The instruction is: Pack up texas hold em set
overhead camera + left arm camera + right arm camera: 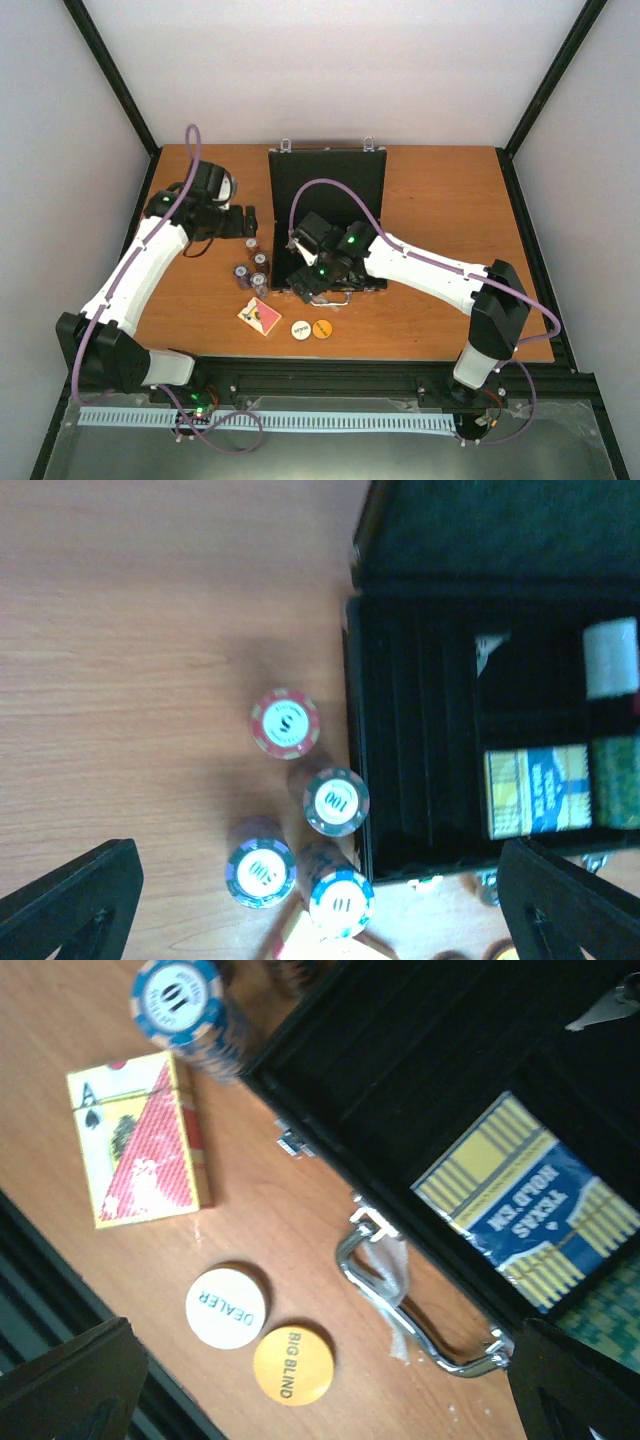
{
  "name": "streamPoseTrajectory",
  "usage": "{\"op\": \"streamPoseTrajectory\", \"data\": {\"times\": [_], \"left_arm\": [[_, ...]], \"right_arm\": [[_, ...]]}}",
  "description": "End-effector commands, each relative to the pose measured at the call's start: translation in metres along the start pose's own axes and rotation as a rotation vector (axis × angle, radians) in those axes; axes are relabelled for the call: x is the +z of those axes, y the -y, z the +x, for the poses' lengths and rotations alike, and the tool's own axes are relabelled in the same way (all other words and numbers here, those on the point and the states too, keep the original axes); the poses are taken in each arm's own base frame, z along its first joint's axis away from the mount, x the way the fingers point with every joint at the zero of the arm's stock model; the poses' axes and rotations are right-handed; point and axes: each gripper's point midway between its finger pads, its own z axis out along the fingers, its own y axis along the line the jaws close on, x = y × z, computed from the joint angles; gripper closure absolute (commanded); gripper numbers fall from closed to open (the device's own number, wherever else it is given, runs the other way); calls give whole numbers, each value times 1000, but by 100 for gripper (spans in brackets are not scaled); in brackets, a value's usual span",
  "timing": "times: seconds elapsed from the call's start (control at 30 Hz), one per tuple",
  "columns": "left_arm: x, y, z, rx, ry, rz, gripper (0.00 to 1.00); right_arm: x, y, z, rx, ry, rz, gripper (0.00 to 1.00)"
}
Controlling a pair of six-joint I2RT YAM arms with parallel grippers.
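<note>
Tabletop [440,200]: case [330,180] open, chip stacks [285,723] outside.
Left gripper [247,221]: wide, empty.
Right gripper [320,1385]: wide, empty (over handle [343,1258]).
Risk: finger clips neighbouring stack, topples it.

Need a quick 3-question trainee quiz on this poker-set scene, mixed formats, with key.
1. True or false: the blue-and-yellow card deck lies inside the open black hinged case.
2. How many small coloured chip stacks stand on the wooden table beside the case? A two, B four, C seven.
3. Fill in: the white round disc next to the orange round disc reads ____.
Key: 1 true; 2 B; 3 DEALER.
</note>
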Motion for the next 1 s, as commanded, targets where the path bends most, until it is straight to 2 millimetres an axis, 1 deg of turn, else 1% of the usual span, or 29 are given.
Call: {"op": "streamPoseTrajectory", "data": {"times": [0.0,0.1,0.23,0.3,0.47,0.63,0.73,0.8,0.97], "left_arm": [[-52,-7,-30,-95,139,-9,0],[-79,-16,-40,-137,213,-54,0],[-113,-46,-41,-213,277,-227,0],[-128,-56,-41,-250,334,-271,0],[-158,-66,-37,-312,433,-295,0],[-180,-82,-25,-340,488,-364,0],[-190,-86,-20,-353,519,-373,0],[-193,-86,-17,-359,530,-363,0],[-193,-87,-12,-357,523,-364,0]], "right_arm": [[-3,-27,3,-101,-16,-42,0],[3,-47,-1,-161,-36,-76,0],[9,-74,-12,-235,-43,-134,0],[18,-83,-13,-268,-62,-143,0],[46,-97,-10,-290,-120,-162,0],[69,-110,0,-291,-174,-219,0],[82,-114,4,-309,-213,-222,0],[87,-118,4,-317,-227,-234,0],[95,-130,4,-326,-237,-247,0]]}}
